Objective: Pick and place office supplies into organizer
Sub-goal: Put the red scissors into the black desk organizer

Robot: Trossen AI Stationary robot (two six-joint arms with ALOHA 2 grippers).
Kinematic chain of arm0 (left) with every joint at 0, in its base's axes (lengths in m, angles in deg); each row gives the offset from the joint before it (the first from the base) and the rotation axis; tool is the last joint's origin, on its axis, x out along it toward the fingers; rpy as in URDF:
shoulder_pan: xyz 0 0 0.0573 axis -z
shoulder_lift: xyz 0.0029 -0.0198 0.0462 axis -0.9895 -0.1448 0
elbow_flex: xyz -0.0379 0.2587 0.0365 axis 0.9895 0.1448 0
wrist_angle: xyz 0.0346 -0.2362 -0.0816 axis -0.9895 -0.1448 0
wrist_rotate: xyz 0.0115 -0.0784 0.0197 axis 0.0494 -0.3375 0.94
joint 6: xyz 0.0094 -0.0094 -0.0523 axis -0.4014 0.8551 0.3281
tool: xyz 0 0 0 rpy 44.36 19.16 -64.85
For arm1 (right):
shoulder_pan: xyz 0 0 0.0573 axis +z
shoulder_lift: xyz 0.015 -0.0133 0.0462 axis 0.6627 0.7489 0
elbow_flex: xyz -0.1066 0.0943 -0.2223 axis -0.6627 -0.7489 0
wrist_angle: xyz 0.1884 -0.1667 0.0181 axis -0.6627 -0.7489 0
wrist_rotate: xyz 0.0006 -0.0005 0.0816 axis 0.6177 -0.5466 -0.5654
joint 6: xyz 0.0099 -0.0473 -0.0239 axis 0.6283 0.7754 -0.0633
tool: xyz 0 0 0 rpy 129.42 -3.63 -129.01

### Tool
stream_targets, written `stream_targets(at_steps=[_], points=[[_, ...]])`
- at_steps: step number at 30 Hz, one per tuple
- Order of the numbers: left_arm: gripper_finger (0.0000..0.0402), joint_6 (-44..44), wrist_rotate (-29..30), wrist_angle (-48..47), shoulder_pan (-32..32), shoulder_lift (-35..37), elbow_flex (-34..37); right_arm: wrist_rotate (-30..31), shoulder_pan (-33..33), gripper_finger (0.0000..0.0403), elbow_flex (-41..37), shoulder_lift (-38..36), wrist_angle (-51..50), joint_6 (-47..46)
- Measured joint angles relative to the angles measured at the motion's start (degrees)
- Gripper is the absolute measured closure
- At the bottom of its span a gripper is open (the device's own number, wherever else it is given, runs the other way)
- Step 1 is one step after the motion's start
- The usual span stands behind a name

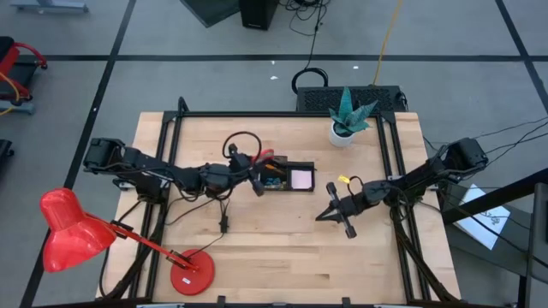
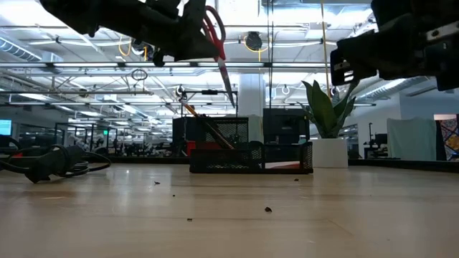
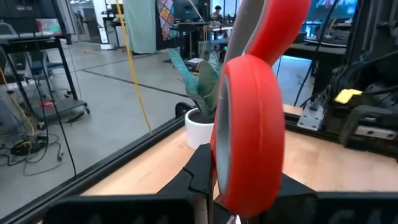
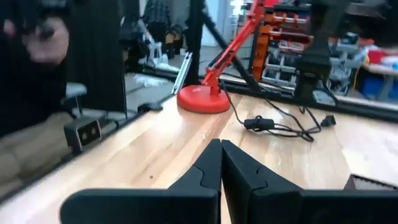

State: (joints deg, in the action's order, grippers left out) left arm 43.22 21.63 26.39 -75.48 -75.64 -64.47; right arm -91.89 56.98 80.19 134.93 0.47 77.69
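Low view: left gripper hangs above the organizer, clamped on the red-handled scissors with the blades pointing down toward its taller compartment.
Left claw: closed on the scissors just below the handle loops; in the left wrist view one red loop stands right over the fingertips.
Scissors position: over the organizer's left end, tips not yet inside it as far as the low view shows.
Scissors handling: I judge them rigid, fairly light and top-heavy when held blades down; the plastic loops look smooth, so a pinch near the pivot seems the steadier hold, and the metal blades could slide if taken there.
Release risk: hanging this way, they may tip against the mesh wall once freed, or pivot in the grip if they touch it.
Organizer contents: an orange pencil leans in the taller compartment; a pink sticky-note pad lies in the lower flat one.
Right gripper: waits to the right of the organizer, raised off the table, its two fingers pressed together on nothing in the right wrist view.
Beyond the organizer: the white plant pot stands behind its right end; the red desk lamp sits well off in front, to the left.
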Motion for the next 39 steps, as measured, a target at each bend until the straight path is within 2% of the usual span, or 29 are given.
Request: stream_targets(at_steps=[11,21,24,28,31,39], points=[[0.0362,-2.5,-0.2,-0.3,0.7,0.0,0.0,12.3,5.3,0.0403,0.0,0.0,-4.7,17.2],[0.0362,-2.3,-0.1,-0.3,0.7,0.0,0.0,11.6,5.8,0.0403,0.0,0.0,-4.0,17.5],[0.0362,-1.3,-0.8,-0.3,0.7,0.0,0.0,2.5,4.9,0.0403,0.0,0.0,-1.0,15.7],[0.0362,-1.0,-1.3,-0.3,0.8,0.0,0.0,-20.4,2.5,0.0403,0.0,0.0,9.9,12.8],[0.0362,-1.2,-1.4,-0.3,0.7,0.0,0.0,-32.1,2.3,0.0403,0.0,0.0,17.3,10.5],[0.0362,-1.3,-1.4,-0.4,0.7,0.0,0.0,-47.0,5.3,0.0403,0.0,0.0,21.3,11.6]])
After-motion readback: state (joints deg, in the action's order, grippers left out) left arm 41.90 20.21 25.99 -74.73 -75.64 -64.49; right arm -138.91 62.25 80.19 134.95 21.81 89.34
